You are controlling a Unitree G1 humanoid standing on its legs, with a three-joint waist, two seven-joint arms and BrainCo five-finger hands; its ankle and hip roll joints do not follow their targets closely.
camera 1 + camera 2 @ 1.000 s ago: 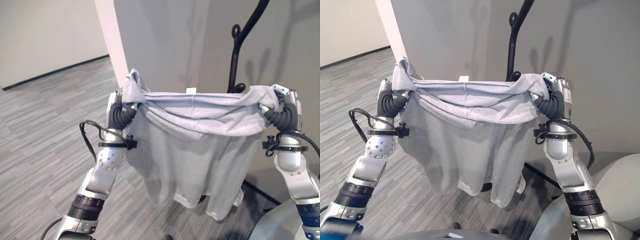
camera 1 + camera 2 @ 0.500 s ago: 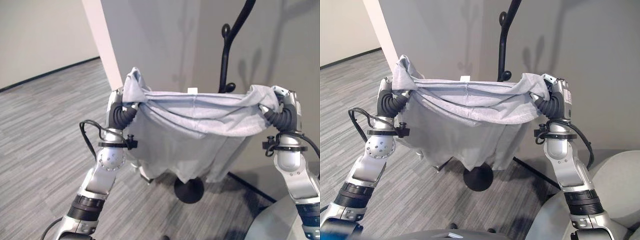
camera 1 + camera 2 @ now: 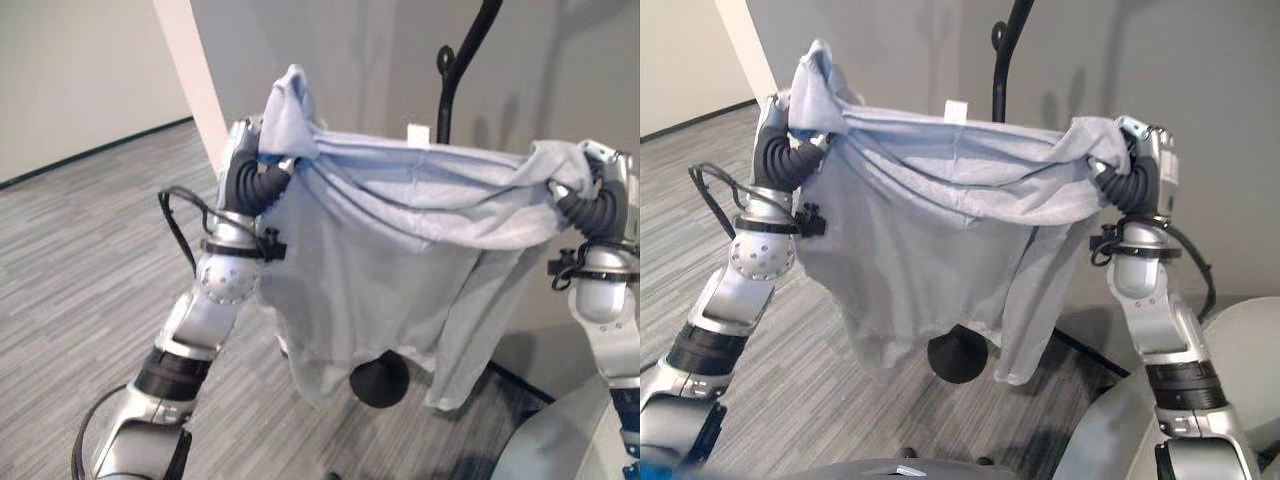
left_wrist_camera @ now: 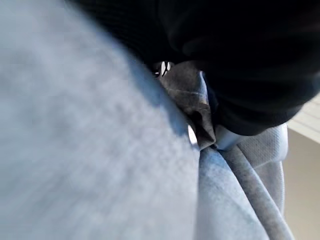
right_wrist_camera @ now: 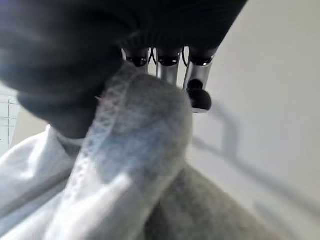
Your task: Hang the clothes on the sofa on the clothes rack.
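Grey striped carpet (image 3: 70, 260) is covering the floor, running back to a pale wall (image 3: 80, 70) on the far left and a grey partition (image 3: 880, 60) straight ahead. A black clothes rack (image 3: 1002, 60) is standing just in front of the partition, the middle of its pole hidden behind the cloth, its round base showing below the hem and its top cut off. The light grey shirt (image 3: 400, 270) is hanging spread between both raised hands, clear of the rack. The left hand (image 3: 245, 150) is gripping the shirt's left shoulder, bunched cloth covering its fingers. The right hand (image 3: 1145, 160) is clamping the right shoulder, a fold pinched under its fingers (image 5: 167, 70).
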